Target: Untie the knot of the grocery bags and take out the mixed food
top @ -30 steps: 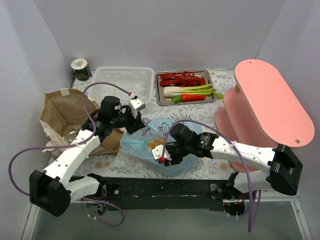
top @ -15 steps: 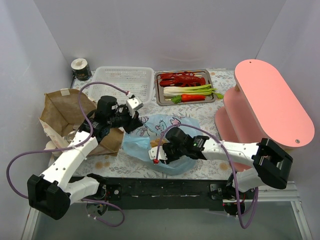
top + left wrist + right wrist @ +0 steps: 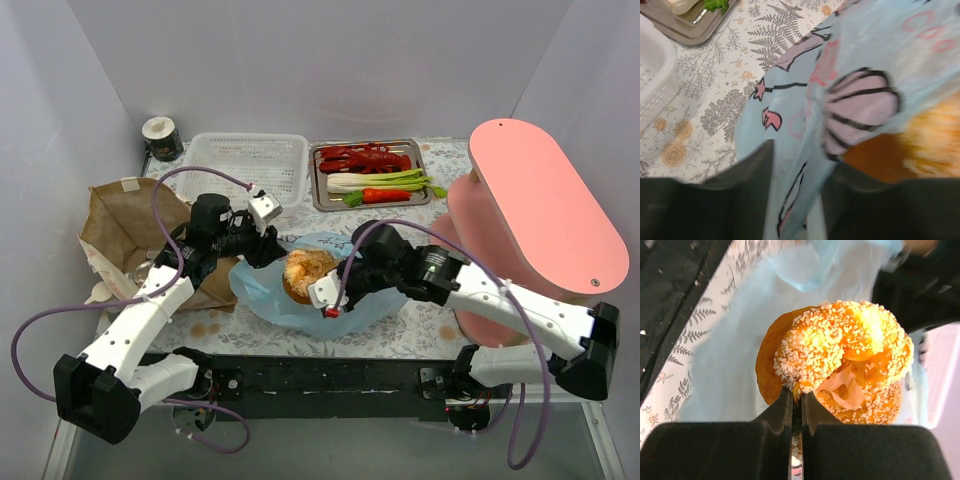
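Observation:
The light-blue printed grocery bag (image 3: 258,292) lies open on the table between the arms, and the brown paper bag (image 3: 125,225) stands at the left. My right gripper (image 3: 322,285) (image 3: 796,395) is shut on the lower edge of the orange crumb-topped cupcake piece (image 3: 303,268) (image 3: 840,355), holding it above the blue bag (image 3: 735,365). My left gripper (image 3: 267,248) (image 3: 797,165) is at the bag's upper left edge. Its fingers stand apart with a fold of blue film (image 3: 865,50) loose between them. The cupcake (image 3: 925,140) is not covered by the film.
A metal tray (image 3: 315,185) at the back holds a red lobster (image 3: 365,155), a leek (image 3: 375,180) and a carrot (image 3: 385,196). A white slotted basket (image 3: 245,165) sits left of it. A tall pink shelf (image 3: 545,200) stands at the right, a small roll (image 3: 160,138) at the back left.
My right gripper has closed on the cupcake piece and raised it out of the blue bag. The left fingers have parted from the bag film.

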### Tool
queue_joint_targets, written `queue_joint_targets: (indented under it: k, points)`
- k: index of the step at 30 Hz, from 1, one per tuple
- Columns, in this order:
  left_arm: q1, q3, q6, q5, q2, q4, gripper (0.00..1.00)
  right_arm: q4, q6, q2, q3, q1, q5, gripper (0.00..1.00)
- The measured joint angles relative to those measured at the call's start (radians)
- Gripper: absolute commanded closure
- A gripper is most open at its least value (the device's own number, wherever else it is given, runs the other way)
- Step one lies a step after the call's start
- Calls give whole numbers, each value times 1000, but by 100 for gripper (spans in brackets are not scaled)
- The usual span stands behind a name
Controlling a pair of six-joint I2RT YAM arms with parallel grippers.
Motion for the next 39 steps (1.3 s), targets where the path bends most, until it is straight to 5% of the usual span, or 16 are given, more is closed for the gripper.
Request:
queue_joint_targets:
  k: [10,17,22,31,39]
  points:
    - [2,103,-36,-64,93,10,14,-190,-82,-132,144,1,-64,99]
    - [7,291,-92,-45,104,-33,11,-126,-31,-89,351,-39,12,99]
    - [22,432,-125,-56,159,-42,10,43,39,-46,400,-185,20,99]
    - [16,730,-169,-79,370,-56,11,299,0,105,289,-438,8,99]
    - [16,923,-225,-42,560,-15,13,410,-152,152,85,-484,-30,99]
